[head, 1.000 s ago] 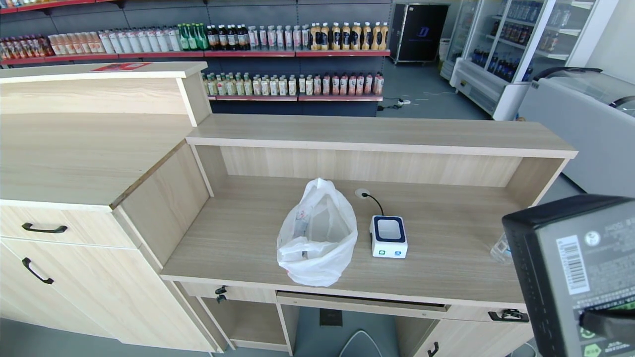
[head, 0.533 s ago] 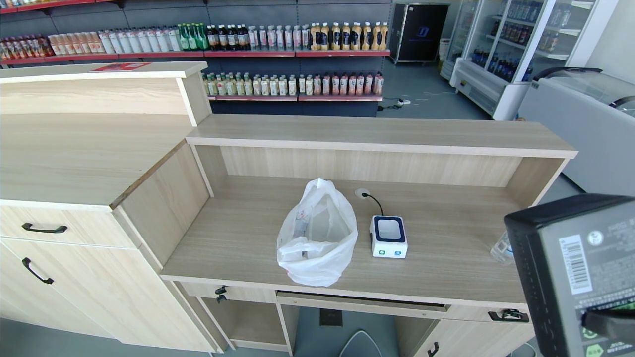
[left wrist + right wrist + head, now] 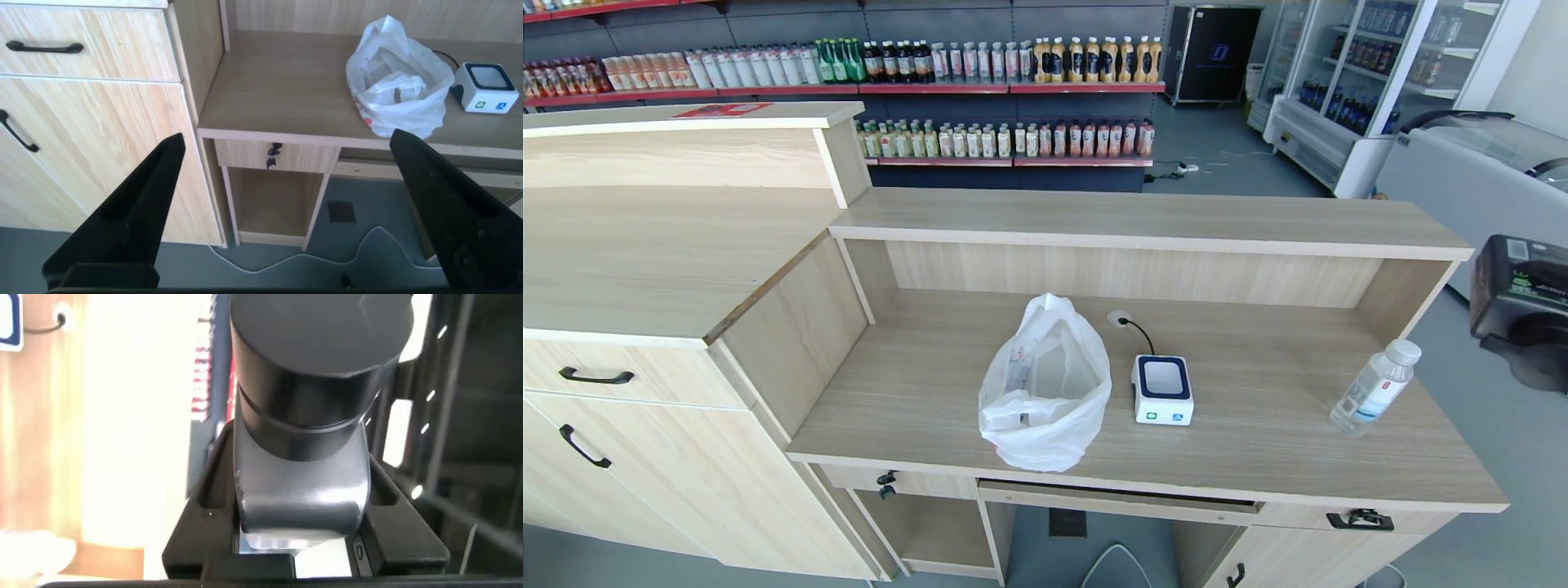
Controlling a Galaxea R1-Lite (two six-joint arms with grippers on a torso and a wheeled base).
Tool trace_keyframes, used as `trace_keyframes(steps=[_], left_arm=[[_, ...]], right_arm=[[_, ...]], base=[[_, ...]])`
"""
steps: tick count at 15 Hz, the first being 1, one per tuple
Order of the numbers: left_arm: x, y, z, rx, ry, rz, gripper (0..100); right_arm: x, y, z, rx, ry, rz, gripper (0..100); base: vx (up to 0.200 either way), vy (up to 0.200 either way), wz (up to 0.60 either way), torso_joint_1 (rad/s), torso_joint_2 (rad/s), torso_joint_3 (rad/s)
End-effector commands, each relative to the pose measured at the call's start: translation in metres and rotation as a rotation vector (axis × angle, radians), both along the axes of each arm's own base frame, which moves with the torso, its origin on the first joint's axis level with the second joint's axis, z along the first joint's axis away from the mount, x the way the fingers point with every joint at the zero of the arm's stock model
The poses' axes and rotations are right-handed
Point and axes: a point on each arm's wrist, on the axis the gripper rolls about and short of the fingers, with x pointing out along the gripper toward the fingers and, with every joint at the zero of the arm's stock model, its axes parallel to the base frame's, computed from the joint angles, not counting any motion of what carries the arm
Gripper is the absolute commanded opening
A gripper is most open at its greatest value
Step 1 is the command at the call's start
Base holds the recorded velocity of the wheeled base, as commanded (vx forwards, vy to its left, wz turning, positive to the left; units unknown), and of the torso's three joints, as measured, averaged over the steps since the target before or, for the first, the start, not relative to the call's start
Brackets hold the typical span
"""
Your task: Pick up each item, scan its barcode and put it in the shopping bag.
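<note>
I judge it partway: the shopping bag [image 3: 1045, 392], mid-frame on the desk [image 3: 1258, 445], holds an item, the water bottle [image 3: 1374, 388] stands unbagged at right beyond the scanner [image 3: 1162, 390], left jaws gape wide, right jaws I cannot tell.

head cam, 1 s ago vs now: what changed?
The black item, held close to the head camera at the right, has moved away and now hangs off the counter's right end. That uncovers the water bottle, standing near that end. Nothing newly grasped or released. Shopping bag and scanner unchanged.
</note>
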Motion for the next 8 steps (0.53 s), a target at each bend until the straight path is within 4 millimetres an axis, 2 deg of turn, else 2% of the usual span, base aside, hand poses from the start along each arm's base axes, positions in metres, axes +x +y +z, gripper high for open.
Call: trace_keyframes(steps=[1,3,5,7,8], left_arm=[[0.000,0.000,0.000,0.000,0.000,0.001,100],[0.000,0.000,0.000,0.000,0.000,-0.001,100],[0.000,0.000,0.000,0.000,0.000,0.001,100],[0.000,0.000,0.000,0.000,0.000,0.001,100],[0.000,0.000,0.000,0.000,0.000,-0.001,100]], right_arm=[[0.008,-0.048,-0.015,0.188,0.151,-0.276,0],[0.009,-0.055,-0.011,0.254,0.175,-0.204,0],[0.008,-0.054,-0.023,0.368,0.278,-0.137,0],[0.008,-0.054,-0.025,0.445,0.325,-0.166,0],[0.007,-0.054,-0.025,0.505,0.338,-0.209,0]], base=[[0.000,0.000,0.00,0.000,0.00,0.000],[0.000,0.000,0.00,0.000,0.00,0.000],[0.000,0.000,0.00,0.000,0.00,0.000],[0.000,0.000,0.00,0.000,0.00,0.000],[0.000,0.000,0.60,0.002,0.00,0.002]])
